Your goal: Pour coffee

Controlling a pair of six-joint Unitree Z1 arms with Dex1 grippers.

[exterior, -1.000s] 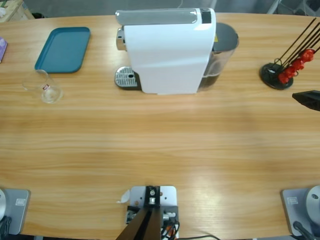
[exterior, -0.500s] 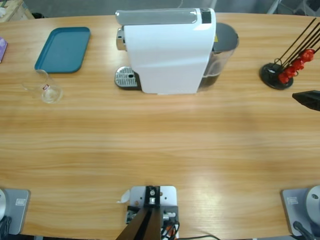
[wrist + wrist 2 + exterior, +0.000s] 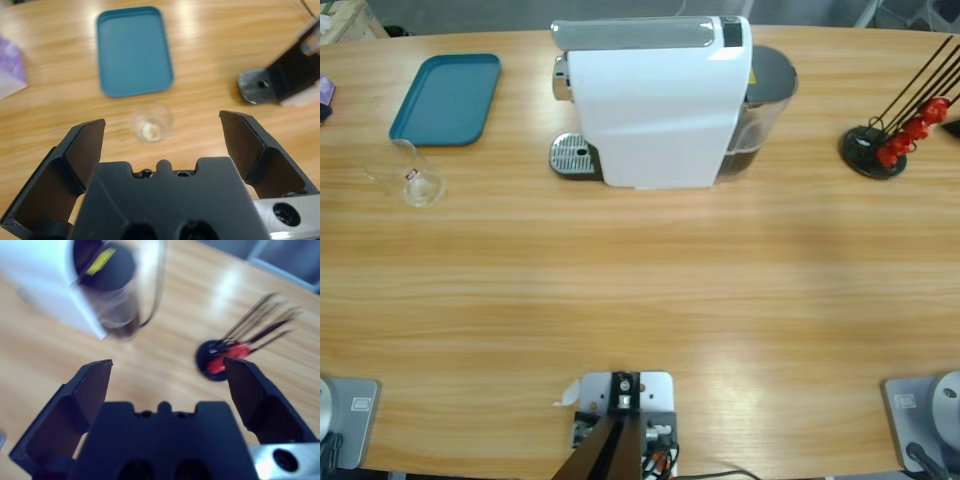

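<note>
Left gripper (image 3: 162,135): jaws spread wide, nothing between them, hovering above the wooden table (image 3: 640,290). Just beyond the jaws, centred between them in the left wrist view, a clear glass (image 3: 151,122) stands upright on the bare wood. It looks empty apart from a pale mark at its bottom; no coffee can be made out in it. In the high view the same glass (image 3: 412,175) sits near the table's left end, just in front of a teal tray (image 3: 447,97). Tray and glass are close but apart. A purple-and-white item (image 3: 11,70) lies at the left edge of the left wrist view; what it is cannot be told.

Right gripper (image 3: 167,385): jaws likewise wide apart and holding nothing. Beyond them a black stand with thin rods and red pieces (image 3: 225,355) stands on the table's right end.

Farther back, a white coffee machine (image 3: 655,100) stands at the table's far middle, drip grate (image 3: 572,155) at its left, clear water tank (image 3: 760,100) at its right.
</note>
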